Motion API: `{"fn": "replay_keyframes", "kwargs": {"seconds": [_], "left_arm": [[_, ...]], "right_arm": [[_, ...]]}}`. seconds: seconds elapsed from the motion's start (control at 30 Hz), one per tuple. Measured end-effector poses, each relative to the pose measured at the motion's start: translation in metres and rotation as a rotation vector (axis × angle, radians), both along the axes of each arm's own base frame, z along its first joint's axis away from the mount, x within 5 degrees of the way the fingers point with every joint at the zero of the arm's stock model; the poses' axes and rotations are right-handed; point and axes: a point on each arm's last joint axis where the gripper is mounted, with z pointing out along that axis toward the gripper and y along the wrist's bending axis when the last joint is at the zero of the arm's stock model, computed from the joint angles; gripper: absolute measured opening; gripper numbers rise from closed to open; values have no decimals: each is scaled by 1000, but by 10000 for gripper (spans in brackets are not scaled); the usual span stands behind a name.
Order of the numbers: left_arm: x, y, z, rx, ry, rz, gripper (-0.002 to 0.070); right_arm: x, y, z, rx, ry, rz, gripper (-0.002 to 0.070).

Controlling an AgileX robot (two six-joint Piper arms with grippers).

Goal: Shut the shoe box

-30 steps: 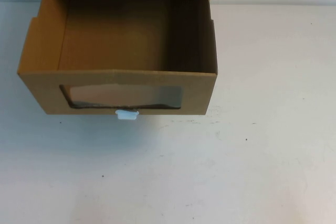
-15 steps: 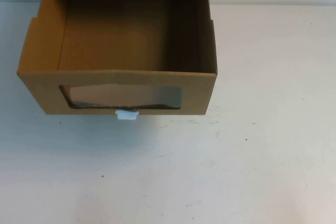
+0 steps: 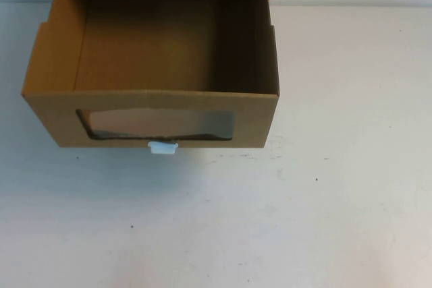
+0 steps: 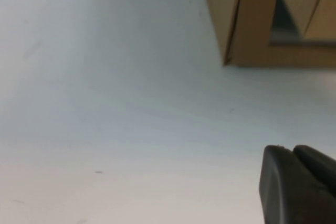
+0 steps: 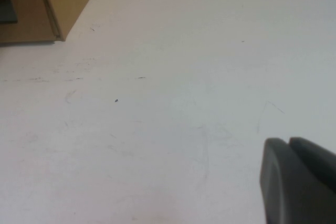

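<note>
On the far left of the desk (image 3: 337, 187) I see the shoe box (image 3: 152, 59): brown cardboard, drawer pulled out toward the near side, its interior bare. The front panel carries a rectangular clear window (image 3: 158, 125), and a small white pull tab (image 3: 163, 148) sits just below it at the panel's lower edge. The desk is white, marked with small dark specks and faint scuffs. My left pincer (image 4: 299, 187) hovers over bare desk near the box's front left corner; my right pincer (image 5: 299, 179) hovers over bare desk off the box's right corner. For both I cannot tell how far the fingers are parted.
</note>
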Motion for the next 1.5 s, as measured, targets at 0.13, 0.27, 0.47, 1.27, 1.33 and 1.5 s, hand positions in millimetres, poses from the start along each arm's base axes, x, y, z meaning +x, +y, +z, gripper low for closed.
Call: {"fn": "replay_keyframes", "kwargs": {"seconds": [0.13, 0.27, 0.47, 1.27, 1.33, 1.5], "left_arm": [[1, -3, 5, -271, -32, 18, -5], [2, -5, 13, -522, -94, 37, -5], [2, 0, 25, -588, -234, 59, -5], [156, -45, 281, -24, 40, -428, -5], [184, -48, 287, -18, 68, -461, -5], [248, -58, 297, -14, 117, -548, -5]], "right_arm": [[0, 0, 0, 0, 0, 0, -13], [0, 0, 0, 0, 0, 0, -13], [0, 0, 0, 0, 0, 0, -13], [0, 0, 0, 0, 0, 0, -13], [0, 0, 0, 0, 0, 0, -13], [0, 0, 0, 0, 0, 0, -13]]}}
